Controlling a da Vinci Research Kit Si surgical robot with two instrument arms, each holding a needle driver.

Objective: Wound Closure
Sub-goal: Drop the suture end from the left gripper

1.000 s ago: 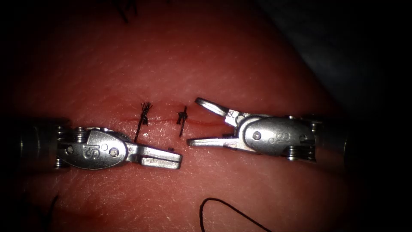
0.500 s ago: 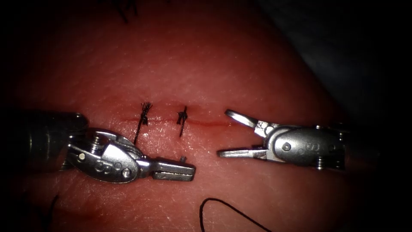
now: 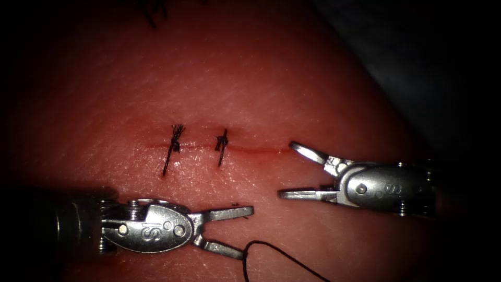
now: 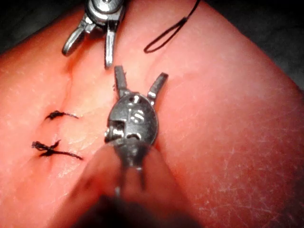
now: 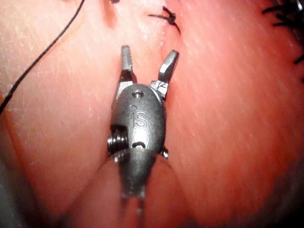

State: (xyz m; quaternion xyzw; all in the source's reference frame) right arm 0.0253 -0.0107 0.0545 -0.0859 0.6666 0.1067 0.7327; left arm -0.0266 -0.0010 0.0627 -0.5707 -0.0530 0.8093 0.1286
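The tissue (image 3: 250, 78) is pink and bumpy, with dark all around. Two knots (image 3: 176, 137) sit on the cut (image 3: 261, 150). The left tool (image 3: 242, 232) and the right tool (image 3: 287, 169) are both spread apart and empty. Loose thread (image 3: 271, 250) lies near the left tool.

The left tool (image 3: 244, 233) bears an engraved "IS" on its oval body, read in the endoscope view and the left wrist view (image 4: 141, 79); the right tool (image 3: 295, 172) bears the same "IS", read clearest in the right wrist view (image 5: 148, 56).
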